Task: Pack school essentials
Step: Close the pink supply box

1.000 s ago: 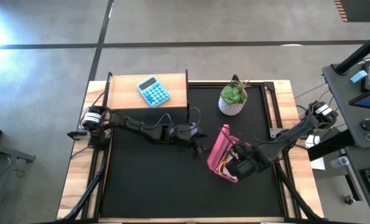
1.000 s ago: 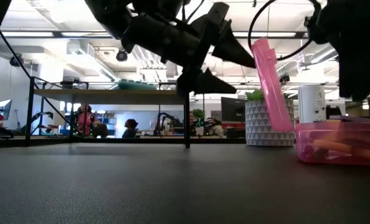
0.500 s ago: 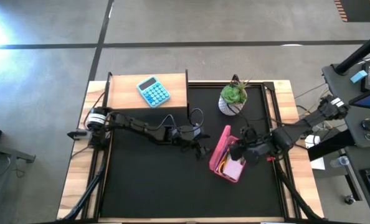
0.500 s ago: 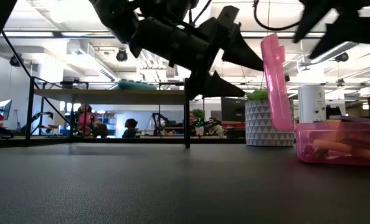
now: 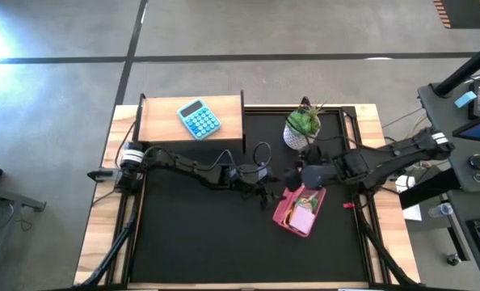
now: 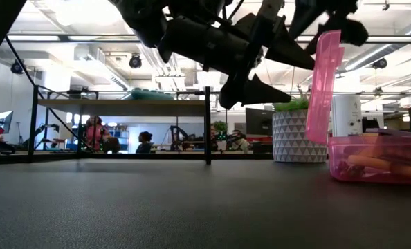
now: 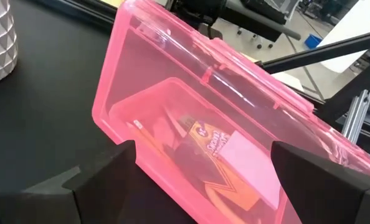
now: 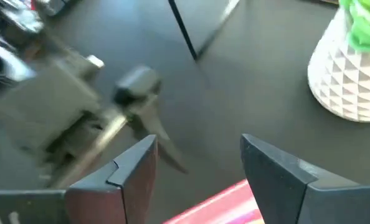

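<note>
Stationery lies packed in a translucent pink plastic case on the black worktop, right of centre and just in front of the green plant in its white faceted pot. The case's hinged pink lid stands nearly upright at the side facing the left arm; its long edge runs roughly front to back. The right claw hovers released just above the lid's top edge, on its outer side, the closer of the two to it, so a push toward the tray looks like the closing move. The left claw, also spread and empty, sits just beside the case, facing the lid's outer face. Inside, an orange and yellow crayon box carries print too blurred to read; a lilac notepad lies alongside it.
</note>
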